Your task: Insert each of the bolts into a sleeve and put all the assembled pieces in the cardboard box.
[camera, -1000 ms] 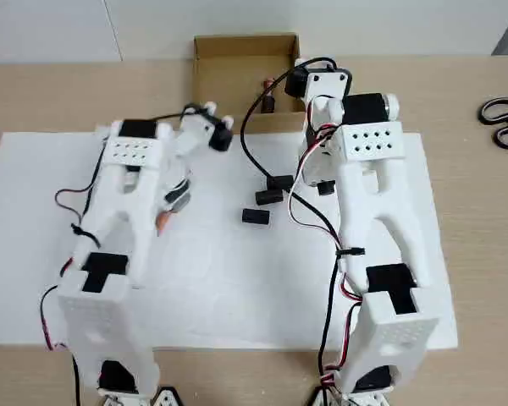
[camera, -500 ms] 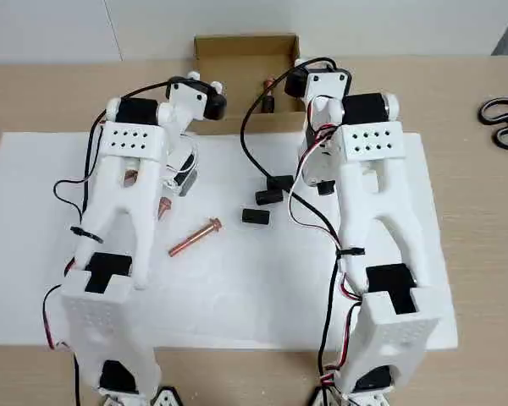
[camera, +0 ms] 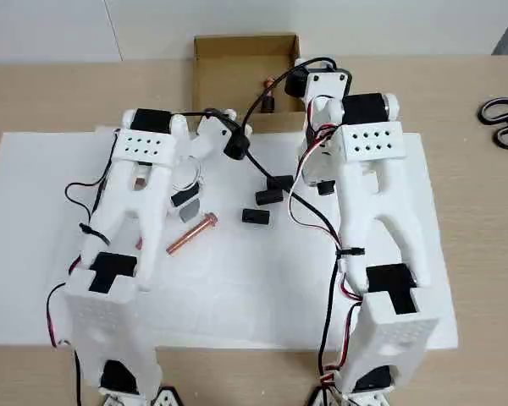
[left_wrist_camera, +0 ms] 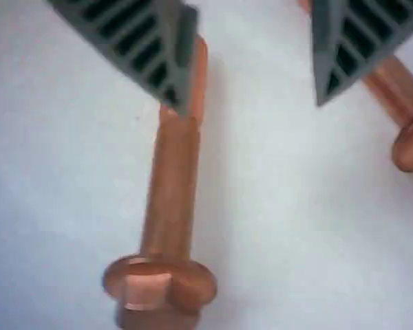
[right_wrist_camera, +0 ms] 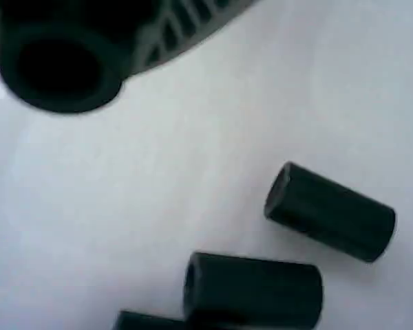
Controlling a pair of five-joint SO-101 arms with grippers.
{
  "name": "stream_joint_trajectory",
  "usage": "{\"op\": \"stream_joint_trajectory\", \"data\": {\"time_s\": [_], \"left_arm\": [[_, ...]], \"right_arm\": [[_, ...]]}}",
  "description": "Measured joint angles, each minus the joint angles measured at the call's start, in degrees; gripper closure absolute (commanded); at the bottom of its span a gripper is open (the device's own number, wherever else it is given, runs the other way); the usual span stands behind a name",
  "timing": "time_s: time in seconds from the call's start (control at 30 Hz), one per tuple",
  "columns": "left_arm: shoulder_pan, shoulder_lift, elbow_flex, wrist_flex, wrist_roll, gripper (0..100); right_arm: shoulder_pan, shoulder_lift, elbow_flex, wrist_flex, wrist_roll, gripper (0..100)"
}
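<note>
White foam sheet on worktop. Open brown cardboard box at sheet's far edge, contents half-hidden. Left gripper spread wide above sheet, copper flanged bolt under one finger; second bolt cut off. Right gripper clamps black cylindrical sleeve; loose sleeves mid-sheet.

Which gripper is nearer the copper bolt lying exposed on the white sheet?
Left. The left gripper hangs open above the copper bolt; the right gripper, holding a sleeve, sits beyond the loose sleeves.
</note>
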Motion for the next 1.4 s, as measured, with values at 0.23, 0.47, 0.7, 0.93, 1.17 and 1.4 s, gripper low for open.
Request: {"op": "stream_joint_trajectory", "data": {"time_s": [0.23,0.47,0.7,0.93,1.17,1.4], "left_arm": [[0.5,0.0,1.3,-0.6,2.5,84],[0.5,4.7,3.2,-5.0,6.3,84],[1.5,5.4,3.2,-7.0,8.0,84],[4.2,5.4,3.5,-8.4,9.1,84],[4.2,5.4,3.6,-8.9,10.0,84],[4.3,6.4,3.6,-8.9,10.0,88]], "right_arm": [[0.0,0.0,0.0,0.0,0.0,99.5],[0.0,0.0,0.0,0.0,0.0,99.5],[0.0,0.0,0.0,0.0,0.0,99.5],[0.0,0.0,0.0,0.0,0.0,99.5],[0.0,0.0,0.0,0.0,0.0,99.5],[0.0,0.0,0.0,0.0,0.0,99.5]]}}
